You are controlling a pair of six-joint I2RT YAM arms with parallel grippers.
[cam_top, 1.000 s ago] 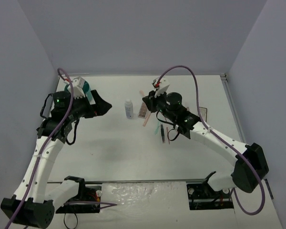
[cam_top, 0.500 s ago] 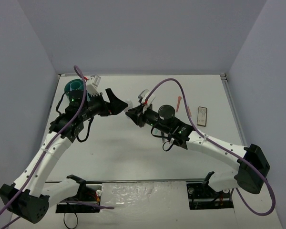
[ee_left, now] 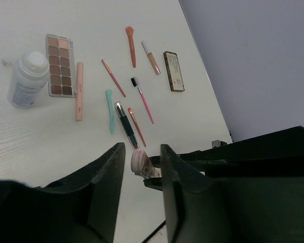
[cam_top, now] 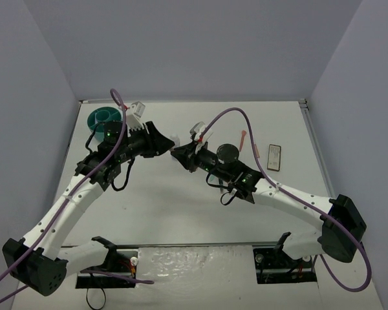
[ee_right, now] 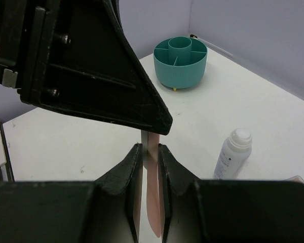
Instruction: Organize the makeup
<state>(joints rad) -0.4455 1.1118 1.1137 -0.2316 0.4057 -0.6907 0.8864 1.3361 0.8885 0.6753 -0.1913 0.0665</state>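
So, both arms meet over mid-table (cam_top: 181, 213), tips nearly nose to nose. R gripper (ee_right: 149, 148) is clenched on a flat pink stick (ee_right: 151, 195), pads tight on both its sides. The stick is held in the air, off the table, poking out toward the L gripper (ee_left: 142, 148). From the L wrist cam, the stick's rounded end (ee_left: 138, 161) sits betw the L fingers (ee_left: 109, 177) w/ a sliver of gap showing each side. Whether they actually bite on it, can't tell.

Rest of the makeup, placed vs the white bottle (ee_left: 28, 78) in the L wrist view:
- The bottle stands upright on the table.
- Pinkish-brown palette (ee_left: 60, 65) lies just right of the bottle, close but apart.
- Pale pink tube (ee_left: 79, 91) lies along the palette's edge away from the bottle, about touching it.
- Further right of the bottle are a teal stick (ee_left: 109, 110) and a thin pink stick (ee_left: 113, 78).
- Then come a dark stick (ee_left: 125, 124) and an orange-pink liner (ee_left: 137, 126), side by side.
- Beyond those lie a black-headed brush (ee_left: 144, 104) w/ pink handle, a coral brush (ee_left: 131, 45) and a gloss tube (ee_left: 151, 58) w/ white cap.
- Farthest from the bottle is the dark-framed compact (ee_left: 173, 71), lying flat.

R wrist view: the teal divided tub (ee_right: 180, 73) stands well apart from the bottle (ee_right: 233, 153), up & left of it in frame. In the top view the arms partly hide the bottle. The tub (cam_top: 94, 119) sits at the far L corner of the table & the compact (cam_top: 275, 156) lies flat out to the R.
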